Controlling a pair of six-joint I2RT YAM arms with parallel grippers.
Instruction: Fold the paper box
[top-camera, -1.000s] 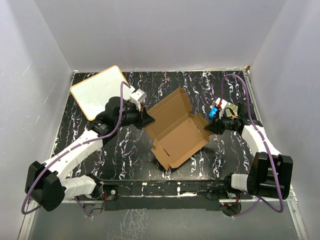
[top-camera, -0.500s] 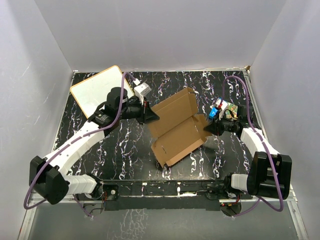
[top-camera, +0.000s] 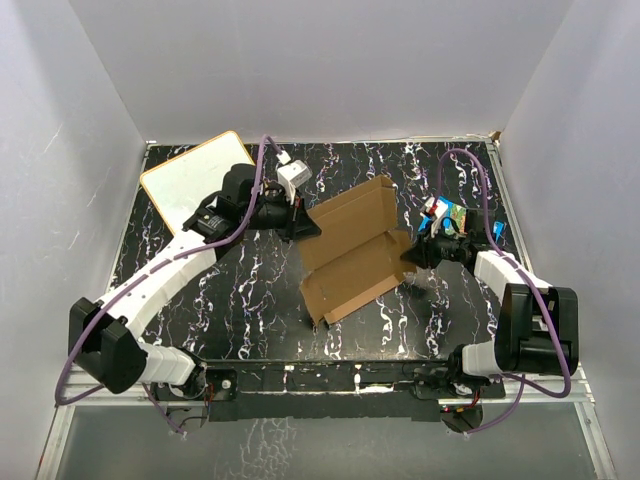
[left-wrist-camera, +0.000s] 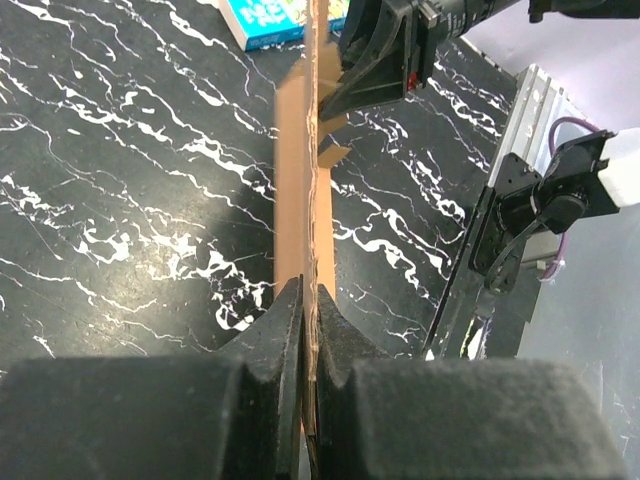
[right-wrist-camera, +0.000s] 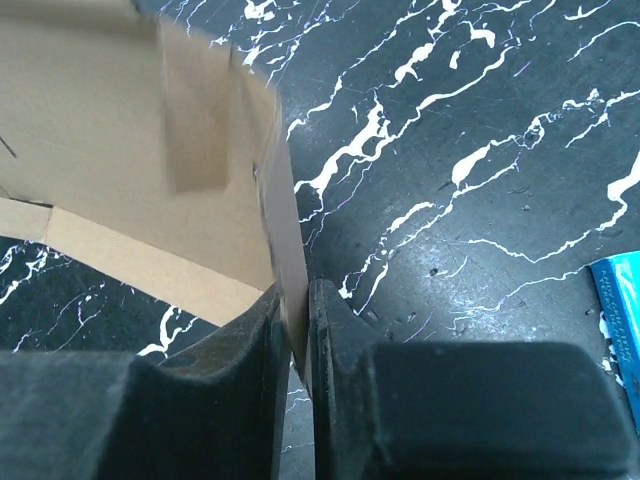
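Observation:
The paper box (top-camera: 350, 250), a plain brown cardboard blank with part-raised flaps, hangs tilted over the middle of the table between both arms. My left gripper (top-camera: 308, 228) is shut on its left edge. In the left wrist view the cardboard (left-wrist-camera: 300, 160) runs edge-on away from the pinching left gripper (left-wrist-camera: 309, 312). My right gripper (top-camera: 408, 255) is shut on a flap at the box's right side. In the right wrist view that gripper (right-wrist-camera: 297, 325) clamps the thin flap, and the box's inner face (right-wrist-camera: 110, 150) spreads to the left.
A white board with an orange rim (top-camera: 185, 185) lies at the back left, partly under the left arm. A blue printed box (top-camera: 450, 215) sits at the back right, behind the right wrist, also visible as the blue box (left-wrist-camera: 270, 20). Grey walls enclose the black marbled table (top-camera: 250, 300).
Both grippers kept their hold. The left gripper moved back and to the right, and the box turned more upright and narrower in the top view.

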